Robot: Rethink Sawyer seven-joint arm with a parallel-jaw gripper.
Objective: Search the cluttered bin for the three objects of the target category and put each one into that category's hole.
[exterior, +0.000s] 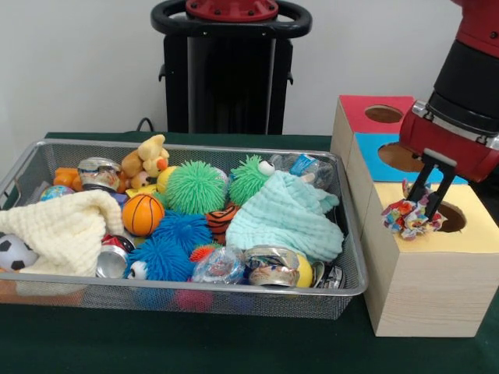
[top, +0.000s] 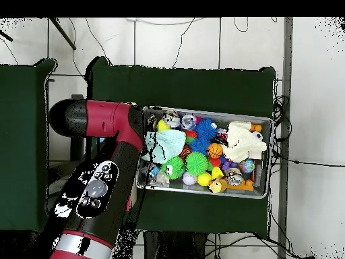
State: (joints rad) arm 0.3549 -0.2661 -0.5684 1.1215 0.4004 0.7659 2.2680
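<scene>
My gripper (exterior: pixel 423 204) hangs over the yellow-topped box (exterior: pixel 475 234), just left of its round hole (exterior: pixel 451 216). It is shut on a crumpled multicoloured piece of paper, which dangles at the box's top surface beside the hole. The wire mesh bin (exterior: pixel 195 292) stands to the left of the boxes. It holds a mint cloth (exterior: pixel 287 216), a cream cloth (exterior: pixel 66 230), spiky balls, a small basketball (exterior: pixel 143 214) and crushed cans (exterior: pixel 269 265). In the overhead view the arm (top: pixel 101 182) hides the gripper and the boxes; the bin (top: pixel 202 191) shows to its right.
The wooden block has two more tops behind the yellow one: a blue one with a hole (exterior: pixel 399 157) and a red one with a hole (exterior: pixel 383 114). The bin's right rim stands close to the block. Dark green cloth (exterior: pixel 234 343) covers the table.
</scene>
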